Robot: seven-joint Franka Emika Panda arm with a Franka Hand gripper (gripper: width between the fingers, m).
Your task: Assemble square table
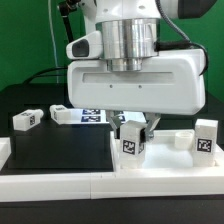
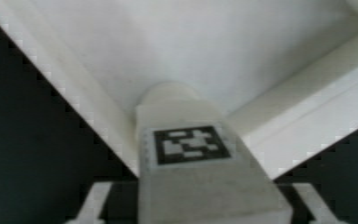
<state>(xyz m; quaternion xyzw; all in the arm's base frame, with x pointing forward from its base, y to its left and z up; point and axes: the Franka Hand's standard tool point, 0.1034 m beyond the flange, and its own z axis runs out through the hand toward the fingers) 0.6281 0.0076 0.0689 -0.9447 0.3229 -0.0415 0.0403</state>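
Squarely under the claw point(image 1: 133, 124) stands a short white block leg point(image 1: 130, 144), matte plastic with a black-and-white tag, near the black worktop's point(image 1: 60, 150) edge closest to the exterior camera. The fingers flank the block; they press it. The smooth white tray-like top point(image 2: 247, 50), raised-rimmed, lies under the leg.

Exterior camera faces the arm point(image 1: 128, 40) closely; wrist camera hugs one leg point(image 2: 194, 150).
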